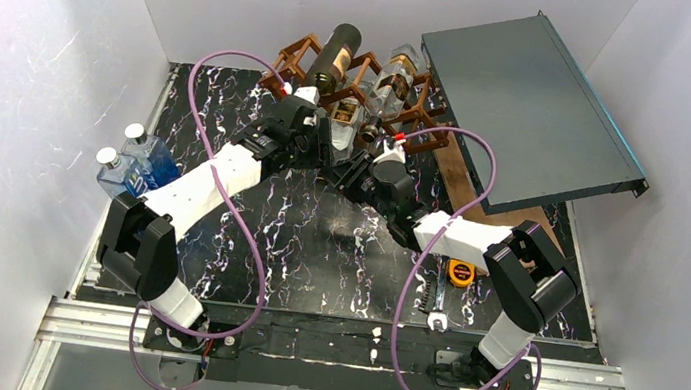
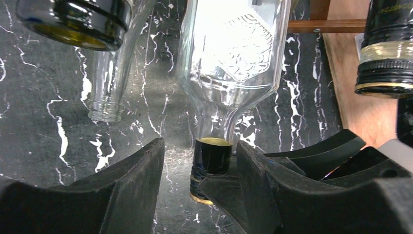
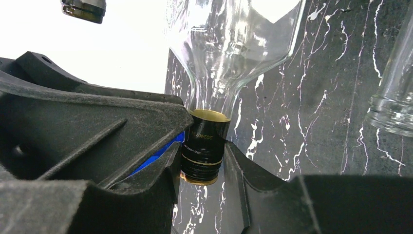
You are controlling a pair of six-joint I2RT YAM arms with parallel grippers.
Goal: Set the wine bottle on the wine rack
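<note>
The wine bottle (image 2: 234, 53) is clear glass with a black, gold-rimmed cap (image 2: 212, 156), and its neck points toward the cameras over the marbled mat. My right gripper (image 3: 200, 165) is shut on that cap (image 3: 204, 146), a finger pressed on each side. My left gripper (image 2: 200, 180) straddles the same cap with its jaws apart; a gap shows between the left finger (image 2: 131, 185) and the cap. From above, both grippers (image 1: 323, 142) (image 1: 371, 163) meet just in front of the reddish-brown wine rack (image 1: 295, 47). The bottle's body is mostly hidden there.
A dark bottle (image 1: 332, 57) and a clear labelled one (image 1: 397, 76) lie on the rack. An open-necked clear bottle (image 2: 104, 105) hangs beside the held one. A dark grey panel (image 1: 529, 108) leans at the back right. Water bottles (image 1: 129, 162) stand left; a tape measure (image 1: 459, 273) lies right.
</note>
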